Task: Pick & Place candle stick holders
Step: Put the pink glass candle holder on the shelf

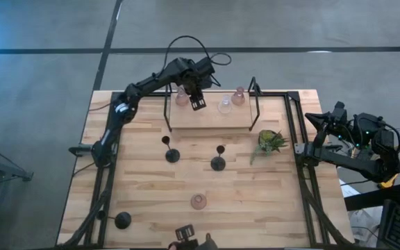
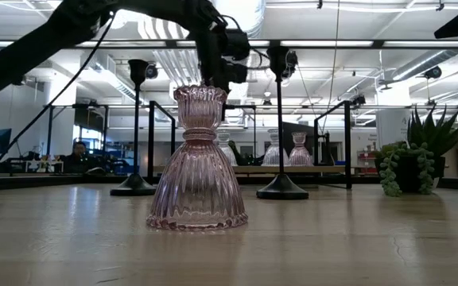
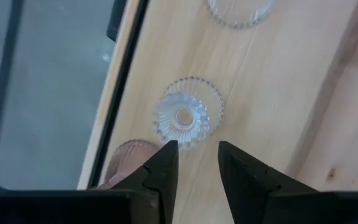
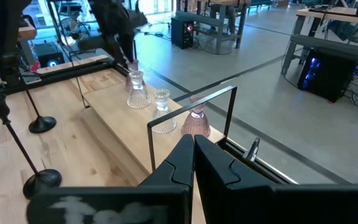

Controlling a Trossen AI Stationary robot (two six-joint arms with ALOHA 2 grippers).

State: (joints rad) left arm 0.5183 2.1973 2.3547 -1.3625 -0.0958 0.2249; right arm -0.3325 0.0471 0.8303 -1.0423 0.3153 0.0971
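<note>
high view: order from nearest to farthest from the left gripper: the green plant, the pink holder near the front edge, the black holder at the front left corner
1. The green plant, right of the raised shelf, lies nearest the left gripper, which hangs over the shelf's left part.
2. The pink holder, front middle of the table.
3. The black holder, front left corner, farthest.

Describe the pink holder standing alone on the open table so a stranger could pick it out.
Start at the raised wooden shelf at the table's far edge, then come toward the near edge. The pink glass holder stands alone there, squat and ribbed, unlike the thin-stemmed black holders nearby.
</note>
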